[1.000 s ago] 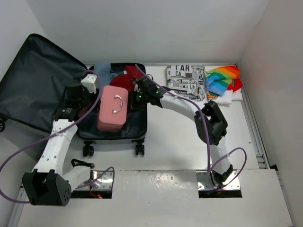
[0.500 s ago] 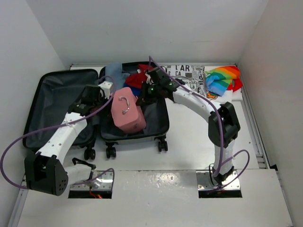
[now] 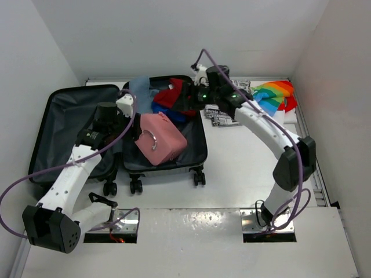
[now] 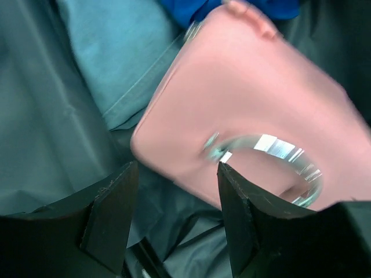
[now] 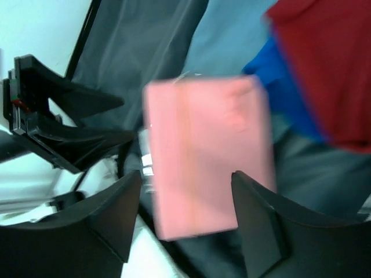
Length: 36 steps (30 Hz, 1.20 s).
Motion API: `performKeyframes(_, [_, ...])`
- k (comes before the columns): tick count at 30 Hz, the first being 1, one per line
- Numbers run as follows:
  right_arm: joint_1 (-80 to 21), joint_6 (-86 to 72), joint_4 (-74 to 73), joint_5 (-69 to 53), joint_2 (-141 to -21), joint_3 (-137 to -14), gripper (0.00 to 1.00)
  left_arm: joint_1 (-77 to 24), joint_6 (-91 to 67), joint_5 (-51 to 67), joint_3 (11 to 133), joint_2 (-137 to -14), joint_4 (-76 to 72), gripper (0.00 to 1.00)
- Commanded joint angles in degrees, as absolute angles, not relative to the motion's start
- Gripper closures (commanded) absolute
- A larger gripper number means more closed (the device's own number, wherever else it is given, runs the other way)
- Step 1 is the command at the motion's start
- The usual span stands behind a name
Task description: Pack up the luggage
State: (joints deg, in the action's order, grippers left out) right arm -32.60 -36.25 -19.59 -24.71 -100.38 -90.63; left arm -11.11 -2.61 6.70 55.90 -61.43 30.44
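Silver-grey on the outside and black on the inside, the luggage (image 3: 64, 121) lies wide open on the white tabletop (image 3: 232, 174). Its lid lies flat on the left side. The deep half is in the middle, with its small black wheels (image 3: 136, 185) at the near end.

Clothes fill the far end of the deep half. You can see a pale blue cloth (image 3: 139, 90), a red cloth (image 3: 168, 95) and a bright blue cloth (image 3: 168, 110). A small pink box case (image 3: 162, 139) lies in the deep half too, closer to the wheels. It sits crooked, with one corner turned to the right. Its shiny metal handle (image 3: 149, 138) faces up.

The left gripper (image 4: 177, 171) hangs over the luggage, just beside the left corner of the pink box case. Its two black fingers (image 4: 110, 214) stand apart, and nothing is squeezed between them. In the left wrist view the pink corner and the handle show a little way past the fingers, with the black lining around them.

The right gripper (image 5: 185, 179) is up over the far end of the luggage, above the red cloth. Its fingers (image 5: 258, 226) are apart as well, and they hold nothing. Its camera looks down on the pink box case, which looks blurry there.

A black and white printed cloth (image 3: 223, 119) lies on the tabletop to the right of the luggage, partly hidden under the right arm. A rainbow cloth (image 3: 275, 95) lies in the far right corner. Purple cables (image 3: 17, 185) loop off both arms.
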Motion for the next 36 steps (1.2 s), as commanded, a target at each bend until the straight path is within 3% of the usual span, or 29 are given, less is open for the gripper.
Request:
performKeyframes(1, [-29.71,-25.94,-20.21,-26.54,-97.12,-92.02,0.35,-10.37,-5.44,9.93,56.34,-61.26,27.96,0.38])
performKeyframes(3, [-30.67,-20.52,-21.44,-28.56,-96.86,-93.86,0.35,-10.37,-6.23,9.93,55.55,-62.04,27.08,0.38])
performKeyframes(10, [-41.30,-2.59,-29.70,-25.93,-98.87,-100.28,0.57,-7.48,-9.31,11.77,56.07,-65.13,27.07,0.38])
performKeyframes(19, [-52.46,5.54,-29.10,-20.05,-97.56,-91.86,0.44,-7.47,-13.26,19.42,58.44,-71.44,22.50,0.39])
performKeyframes(26, [-51.78,1.87,-21.64,-11.00,-102.03,-89.65,0.44,-7.47,-16.69,26.18,61.61,-78.04,19.61,0.39])
performKeyframes(36, [-47.37,-11.68,-19.60,-9.50,-110.03,-96.41,0.49,-7.47,-18.81,28.56,62.14,-81.20,17.50,0.39])
